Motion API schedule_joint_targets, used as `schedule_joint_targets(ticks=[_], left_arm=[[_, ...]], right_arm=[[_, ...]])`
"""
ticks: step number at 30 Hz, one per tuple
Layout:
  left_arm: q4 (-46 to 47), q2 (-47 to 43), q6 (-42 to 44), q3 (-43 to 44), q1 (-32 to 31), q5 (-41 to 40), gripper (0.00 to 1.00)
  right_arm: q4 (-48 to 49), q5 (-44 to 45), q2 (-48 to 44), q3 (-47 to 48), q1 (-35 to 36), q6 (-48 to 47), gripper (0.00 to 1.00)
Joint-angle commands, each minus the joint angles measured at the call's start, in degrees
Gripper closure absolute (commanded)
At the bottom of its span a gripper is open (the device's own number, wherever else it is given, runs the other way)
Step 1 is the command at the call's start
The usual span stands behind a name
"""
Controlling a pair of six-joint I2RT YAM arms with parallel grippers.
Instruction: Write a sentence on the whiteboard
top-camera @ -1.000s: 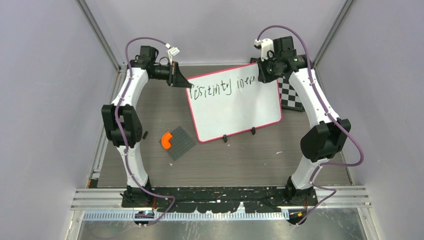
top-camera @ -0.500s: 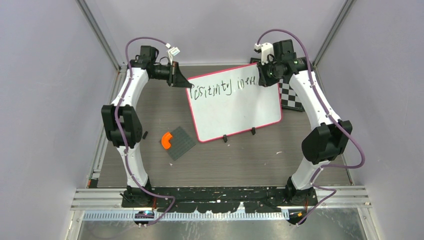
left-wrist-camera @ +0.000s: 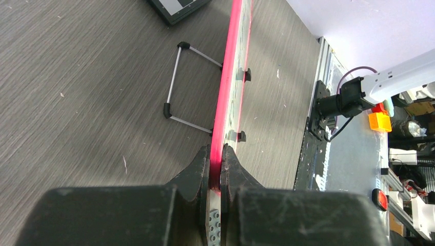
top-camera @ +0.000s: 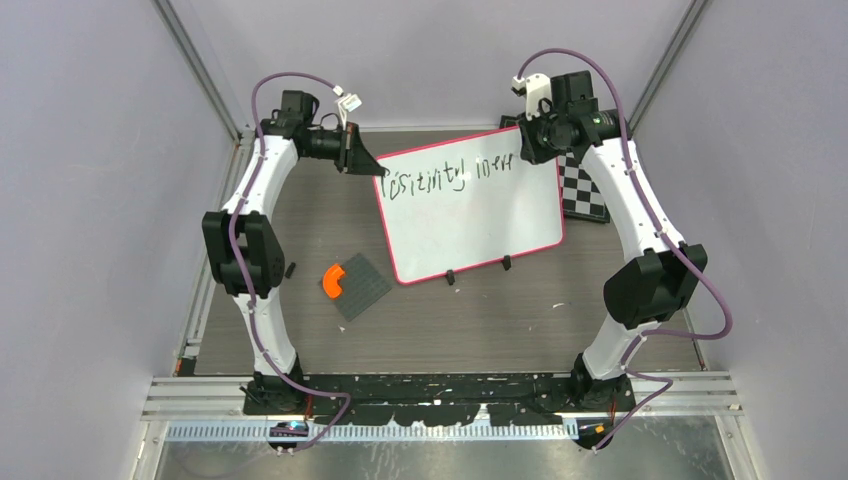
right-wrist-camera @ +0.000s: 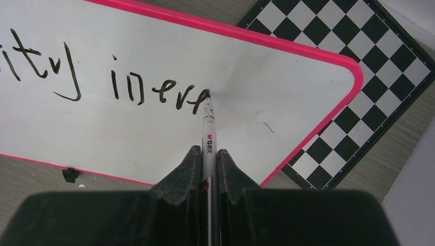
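The right tool is clenched on a marker, which runs straight up the middle of the wrist picture, roughly square to the writing. Its tip touches the whiteboard right at the last letter of the sentence.

The written line enters from the left of that picture and ends at the tip. The bare white that the next letters need lies to the right of the tip, toward the pink rim and its rounded corner. I judge there is room for only a few more letters there. The chessboard lies beyond that corner, partly under the board.

In the overhead picture the sentence hugs the upper edge of the board and climbs slightly to the right, with a wide blank area lower in the frame for a second line.

The left tool is clamped on the board's rim at its upper left corner in the overhead picture, bracing it on the bench. So the writing falls to the right arm, which is the nearer one.
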Motion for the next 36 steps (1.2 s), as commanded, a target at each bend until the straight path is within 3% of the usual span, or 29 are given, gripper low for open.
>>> schedule_joint_targets(ticks=[1, 22, 36], left_arm=[[2.0, -1.5, 4.3, -0.6, -0.2, -8.4, 1.0], [2.0, -1.6, 4.6, -1.2, -0.2, -8.3, 1.0], [2.0, -1.9, 4.7, -1.4, -0.2, -8.5, 1.0]], right_arm=[[2.2, 1.8, -0.8, 2.1, -0.4, -1.0, 1.0], [3.2, 1.2, -2.5, -5.1, -0.8, -0.8, 1.0], [3.0, 0.5, -0.1, 0.6, -0.9, 0.4, 1.0]])
